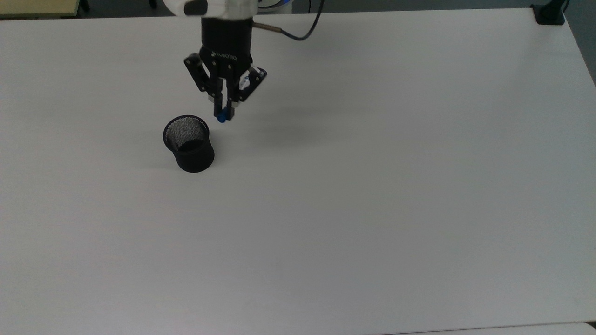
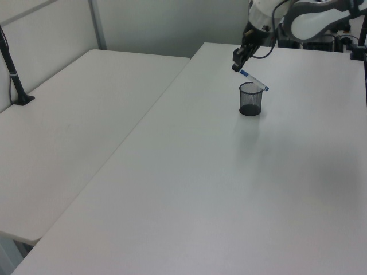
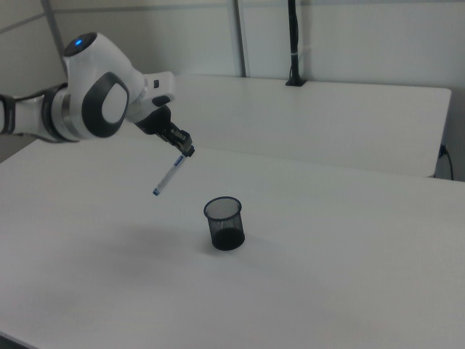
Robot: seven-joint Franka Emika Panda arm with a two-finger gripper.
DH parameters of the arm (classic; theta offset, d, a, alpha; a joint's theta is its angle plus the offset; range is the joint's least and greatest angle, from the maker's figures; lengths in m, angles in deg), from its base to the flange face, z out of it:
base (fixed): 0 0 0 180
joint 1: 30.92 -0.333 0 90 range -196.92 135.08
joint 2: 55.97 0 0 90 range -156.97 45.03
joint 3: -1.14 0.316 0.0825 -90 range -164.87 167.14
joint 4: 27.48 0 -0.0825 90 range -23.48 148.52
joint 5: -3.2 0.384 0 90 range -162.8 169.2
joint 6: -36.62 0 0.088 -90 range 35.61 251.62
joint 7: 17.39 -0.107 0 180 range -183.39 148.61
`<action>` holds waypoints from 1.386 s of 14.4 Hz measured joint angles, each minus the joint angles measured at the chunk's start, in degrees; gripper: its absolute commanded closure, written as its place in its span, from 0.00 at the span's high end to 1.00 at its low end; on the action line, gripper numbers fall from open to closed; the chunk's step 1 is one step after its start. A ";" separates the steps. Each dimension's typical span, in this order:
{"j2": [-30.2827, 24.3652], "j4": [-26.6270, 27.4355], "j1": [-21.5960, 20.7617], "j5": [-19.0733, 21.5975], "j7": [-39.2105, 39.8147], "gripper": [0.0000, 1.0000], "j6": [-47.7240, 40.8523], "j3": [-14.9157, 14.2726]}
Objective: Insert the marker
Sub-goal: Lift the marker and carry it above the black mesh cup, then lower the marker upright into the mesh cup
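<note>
**Marker in the air, mesh cup waiting below**

We've got the black mesh cup point(image 1: 188, 144) standing upright on the white table point(image 1: 372, 209), mouth open; in the right view point(image 3: 224, 222) we can't make out anything lying inside it beyond a dark bottom. The gripper point(image 1: 225, 108) is clamped on the marker point(image 3: 168, 177) at one end, well above the tabletop. The pen hangs tilted, its free blue end pointing down and to the right view's left, off to the side of the cup rather than over the mouth. In the left view the marker point(image 2: 253, 79) slants just above the cup's point(image 2: 250, 98) rim, and in the top view the blue tip point(image 1: 222, 119) sits just off the cup's far right edge.

Loads of room here: the table is bare all around the cup, and the edges are well away from it. A dark cable point(image 1: 298, 32) loops off the arm's wrist. A second white table point(image 2: 74, 126) sits alongside, with a black post point(image 2: 12, 69) on it, nowhere near the action.
</note>
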 measured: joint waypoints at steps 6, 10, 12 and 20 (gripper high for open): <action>-6.06 17.96 11.21 -14.92 0.09 0.00 37.05 -0.10; -2.64 21.39 19.28 -24.57 2.01 0.00 52.01 -0.43; -0.17 20.89 19.51 -24.57 4.34 0.00 53.42 -0.43; 7.05 11.72 16.11 -24.40 4.11 0.00 53.50 -0.24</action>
